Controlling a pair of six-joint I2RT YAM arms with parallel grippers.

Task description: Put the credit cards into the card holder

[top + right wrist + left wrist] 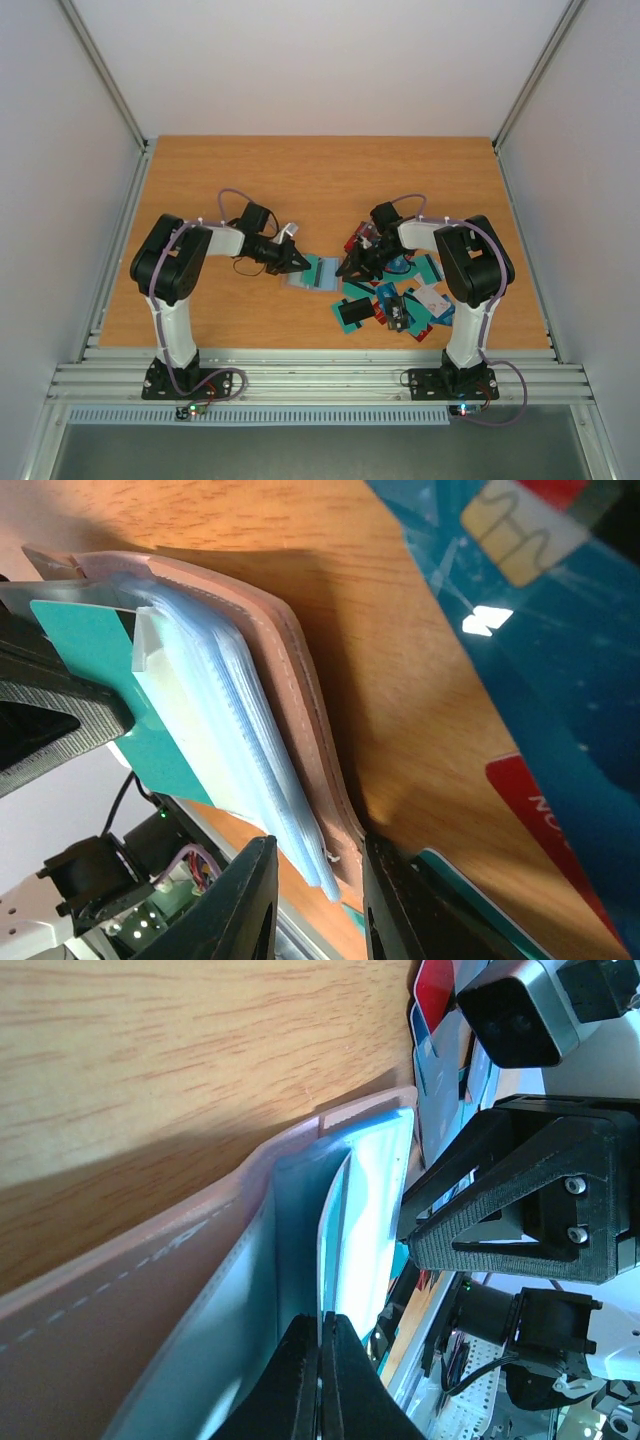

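Rails (320, 375), cards (400, 300), wooden table (320, 180), white walls (320, 60).

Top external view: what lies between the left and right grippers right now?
The card holder and a teal card fill the stretch from left gripper to right gripper, best seen in the top external view.

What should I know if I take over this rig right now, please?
Left gripper: shut on a thin sheet at the card holder mouth, apparently the teal card, which lies partly among the clear sleeves.
Right gripper: jaws straddle the holder's corner; firm grip not clear.
Loose credit cards: heaped on the table in front of the right arm.
Done: at most this one card started; none other visible inside.
To do: seat it, then load the heap.
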